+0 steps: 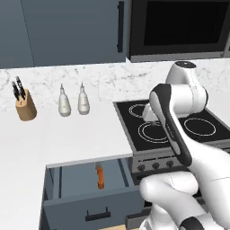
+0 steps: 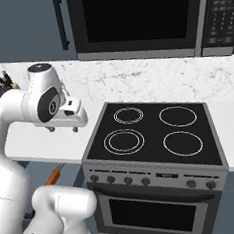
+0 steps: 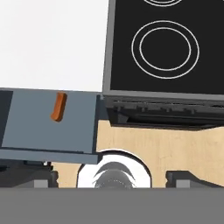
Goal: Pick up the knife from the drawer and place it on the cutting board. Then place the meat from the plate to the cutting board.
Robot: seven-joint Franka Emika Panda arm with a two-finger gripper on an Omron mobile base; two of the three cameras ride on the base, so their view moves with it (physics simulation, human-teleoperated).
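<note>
White counter (image 1: 54, 134) runs along a marbled backsplash, with a black four-ring stove (image 2: 156, 135) set into it to the right and a dark microwave (image 2: 135, 17) mounted above the stove. Slate-blue drawer (image 1: 83, 197), below the counter edge just left of the stove, stands pulled open — its black bar handle faces the base. The arm's hand hangs above the seam between counter and stove; the gripper (image 3: 112, 177) has its jaws spread wide, holding nothing, each dark tip near an opposite lower corner of the hand view. Tan knife block (image 1: 25, 105) with black-handled knives sits at the back of the counter on the left, two pale shakers (image 1: 65, 102) beside it. The knife (image 1: 100, 176) lies inside the open drawer toward its right side — orange handle visible, its blade too indistinct to make out.
</note>
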